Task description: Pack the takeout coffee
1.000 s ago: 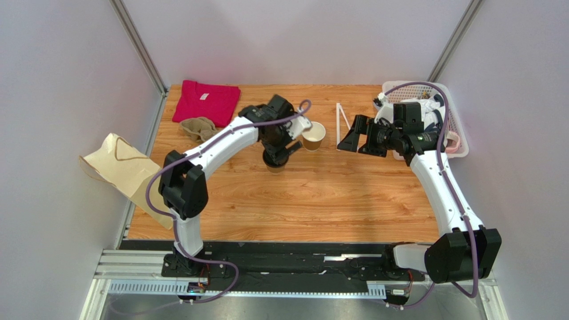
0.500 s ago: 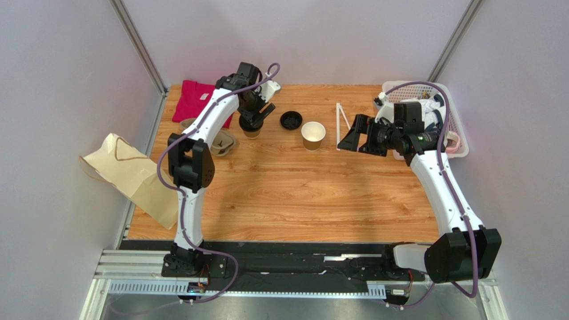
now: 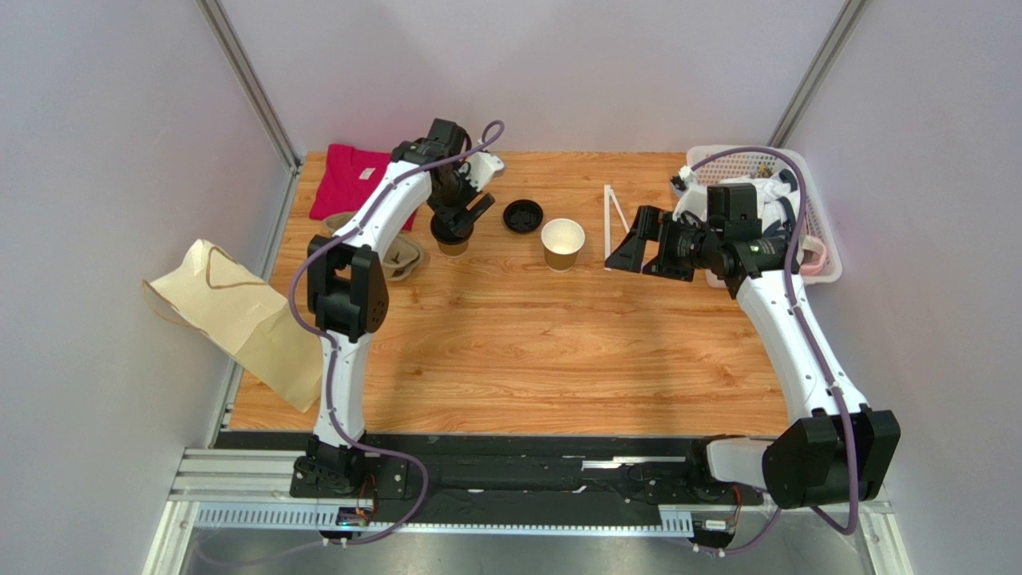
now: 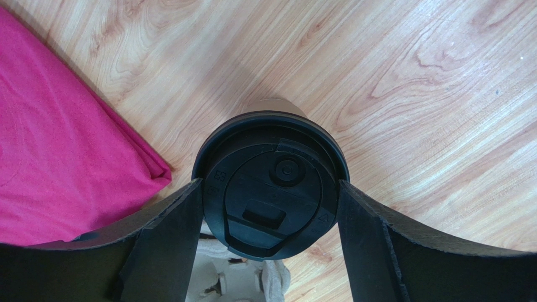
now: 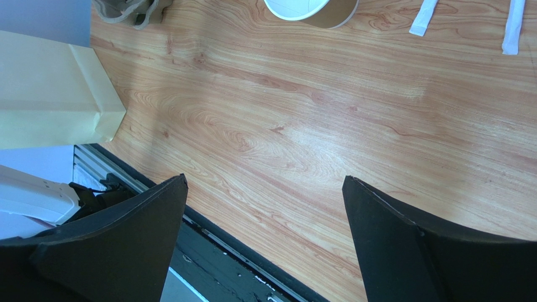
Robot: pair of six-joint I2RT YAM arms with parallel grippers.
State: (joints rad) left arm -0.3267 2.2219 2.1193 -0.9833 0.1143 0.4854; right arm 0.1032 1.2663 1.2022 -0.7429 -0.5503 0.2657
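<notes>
The takeout coffee (image 3: 452,243), a tan paper cup with a black lid (image 4: 271,185), is at the back left of the table, between the fingers of my left gripper (image 3: 455,225). In the left wrist view the left gripper (image 4: 271,183) is shut on the lid's sides from left and right. The cup is beside a pulp cup carrier (image 3: 402,255), part of which shows below the lid (image 4: 239,280). I cannot tell whether the cup touches the table. My right gripper (image 3: 633,252) is open and empty above the wood (image 5: 265,189).
An open tan cup with a white inside (image 3: 561,242) and a loose black lid (image 3: 522,216) sit mid-back. A red cloth (image 3: 360,180) lies back left, a paper bag (image 3: 234,314) hangs off the left edge, white strips (image 3: 614,216) and a white basket (image 3: 816,228) are back right.
My left arm has swung from the table's middle to the back left with the lidded cup in its grip, uncovering the loose lid. The right arm has not moved.
</notes>
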